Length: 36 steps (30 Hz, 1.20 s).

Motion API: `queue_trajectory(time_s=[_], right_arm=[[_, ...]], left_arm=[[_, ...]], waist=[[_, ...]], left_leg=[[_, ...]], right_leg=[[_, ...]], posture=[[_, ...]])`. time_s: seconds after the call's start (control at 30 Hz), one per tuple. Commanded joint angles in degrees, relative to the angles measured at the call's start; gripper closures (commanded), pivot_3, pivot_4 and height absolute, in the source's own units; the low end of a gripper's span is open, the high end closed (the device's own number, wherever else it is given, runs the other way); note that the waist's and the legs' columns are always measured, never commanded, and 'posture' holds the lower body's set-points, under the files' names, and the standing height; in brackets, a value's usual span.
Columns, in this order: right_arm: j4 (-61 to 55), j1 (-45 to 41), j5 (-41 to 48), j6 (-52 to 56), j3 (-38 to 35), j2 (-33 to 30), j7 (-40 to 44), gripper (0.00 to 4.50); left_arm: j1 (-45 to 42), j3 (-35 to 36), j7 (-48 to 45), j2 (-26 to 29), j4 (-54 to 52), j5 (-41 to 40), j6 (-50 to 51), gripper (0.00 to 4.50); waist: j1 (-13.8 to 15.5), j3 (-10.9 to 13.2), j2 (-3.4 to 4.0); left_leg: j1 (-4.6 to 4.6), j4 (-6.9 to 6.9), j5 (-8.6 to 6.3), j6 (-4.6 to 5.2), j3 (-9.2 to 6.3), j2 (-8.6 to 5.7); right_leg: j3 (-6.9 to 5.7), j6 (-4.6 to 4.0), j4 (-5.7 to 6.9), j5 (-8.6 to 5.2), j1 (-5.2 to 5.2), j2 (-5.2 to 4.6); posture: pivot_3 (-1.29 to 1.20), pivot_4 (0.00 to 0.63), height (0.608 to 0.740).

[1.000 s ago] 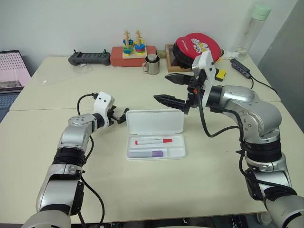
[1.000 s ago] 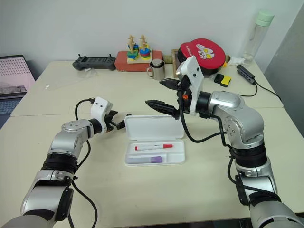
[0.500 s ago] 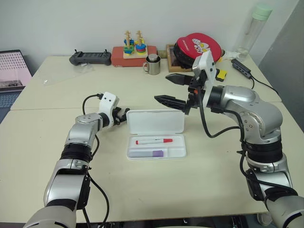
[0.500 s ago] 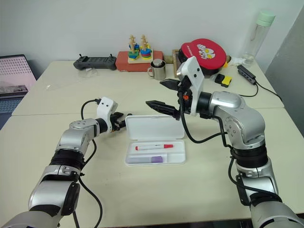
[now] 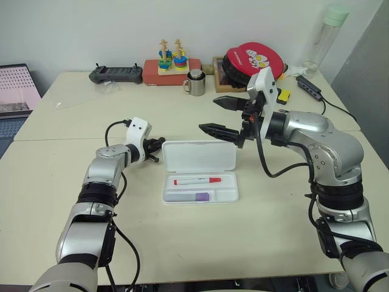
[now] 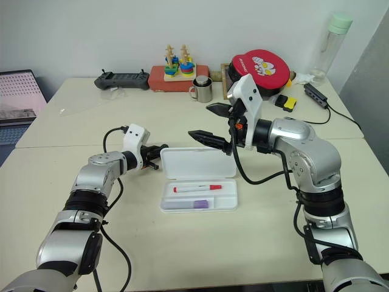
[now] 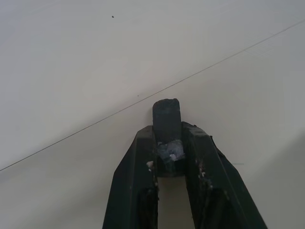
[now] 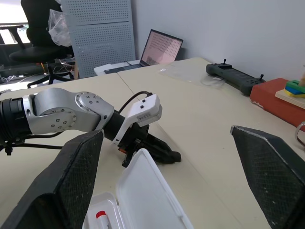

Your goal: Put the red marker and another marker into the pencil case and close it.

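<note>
**Black-fingered grippers at an open, loaded pencil case**

Item 1: left gripper (image 5: 157, 148). Fingers closed on a dark object, most likely a black marker; tips sit just beside the left edge of the raised lid. Whether they touch it cannot be told.

Item 2: right gripper (image 5: 222, 115). Fingers spread wide, empty, held in the air above and behind the lid's far right corner, apart from it.

Item 3: pencil case (image 5: 199, 156). White plastic, on the cream table (image 5: 182, 243) between the two arms. Lid stands open, leaning back from the divided tray.

Item 4: red marker (image 5: 196, 180). Lies lengthwise in the tray's rear compartment, cap toward the robot's right.

Item 5: lilac marker (image 5: 200, 196). Lies in the front compartment, near its middle.

Step in hand, by judgement: both markers are stowed; the dark object in the left gripper still has to go in before closing. The closed left fingers look set to carry it to the case.

Next move calls for: lifting the held object over the tray and letting it go there, without sliding the light case along the table.
</note>
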Motion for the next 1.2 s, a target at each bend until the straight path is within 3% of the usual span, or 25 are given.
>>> queue_trajectory(time_s=[0.03, 0.13, 0.23, 0.37, 0.47, 0.77, 1.03, 1.2], right_arm=[[-2.6, -0.8, 1.4, -0.9, -0.9, -1.1, 0.9, 0.0], [-4.0, 0.1, 2.7, -0.7, -1.8, -2.7, 2.0, 0.0], [-7.6, 3.4, 4.8, 0.5, -3.7, -6.5, 4.4, 0.0], [-11.2, 6.5, 8.1, 2.1, -7.0, -10.7, 4.8, 0.0], [-15.5, 10.1, 10.3, 4.1, -9.2, -14.4, 4.4, 0.0], [-25.2, 20.8, 11.3, 7.3, -8.0, -21.4, 1.5, 0.0], [-26.4, 23.5, 10.0, 7.2, -5.3, -22.7, -1.0, 0.0], [-26.5, 24.2, 9.3, 6.9, -3.2, -23.7, -0.7, 0.0]], left_arm=[[-0.9, 5.1, 1.9, 0.8, -1.8, -2.6, -2.6, 4.07], [-2.1, 9.1, -3.0, 0.5, -9.7, -9.0, -3.3, 4.07], [-2.3, 7.4, -11.4, 0.9, -22.7, -15.7, 1.2, 4.07], [2.3, -2.9, -22.8, 3.7, -41.9, -22.5, 12.1, 4.07], [3.5, -9.2, -25.3, 4.0, -47.6, -23.0, 15.7, 4.07], [5.7, -21.5, -30.1, 3.3, -45.2, -15.2, 10.9, 4.07], [7.7, -23.5, -31.9, 4.5, -46.0, -13.4, 10.4, 4.07], [8.7, -25.8, -31.6, 2.6, -43.2, -10.4, 8.2, 4.07]], waist=[[0.0, 0.0, 0.0], [0.0, 0.0, 0.0], [0.4, 0.0, -0.02], [0.3, 0.0, 0.02], [0.2, 0.0, 0.06], [0.5, 0.0, 0.05], [0.6, 0.0, 0.05], [0.7, 0.0, 0.04]], left_leg=[[0.0, 0.0, 0.0, 0.0, 0.0, 0.0], [-0.05, 0.01, 0.0, 0.0, -0.01, 0.0], [-0.54, 0.66, 0.0, -0.01, -0.24, 0.01], [-0.88, 0.71, -0.01, 0.0, -0.38, -0.12], [-0.81, 0.68, -0.01, 0.01, -0.25, -0.15], [-0.75, 0.7, -0.01, 0.02, -0.08, 0.0], [-0.75, 0.71, -0.01, 0.02, -0.06, -0.01], [-0.76, 0.73, -0.01, 0.02, -0.07, -0.01]], right_leg=[[0.0, 0.0, 0.0, 0.0, -0.01, 0.0], [0.0, 0.0, 0.01, 0.0, -0.05, 0.0], [-0.04, 0.0, 0.03, 0.01, -0.26, -0.05], [-0.08, 0.12, -0.08, 0.1, -0.29, -0.17], [0.05, 0.17, -0.07, 0.12, -0.26, -0.19], [0.06, 0.1, 0.02, 0.16, -0.25, 0.0], [0.02, 0.11, 0.0, 0.16, -0.24, 0.0], [0.01, 0.11, 0.0, 0.16, -0.22, 0.0]], posture=[[0.0, 0.15, 0.74], [0.0, 0.15, 0.74], [0.0, 0.15, 0.74], [0.0, 0.15, 0.74], [0.0, 0.15, 0.74], [0.0, 0.15, 0.74], [0.0, 0.15, 0.74], [0.0, 0.15, 0.74]])
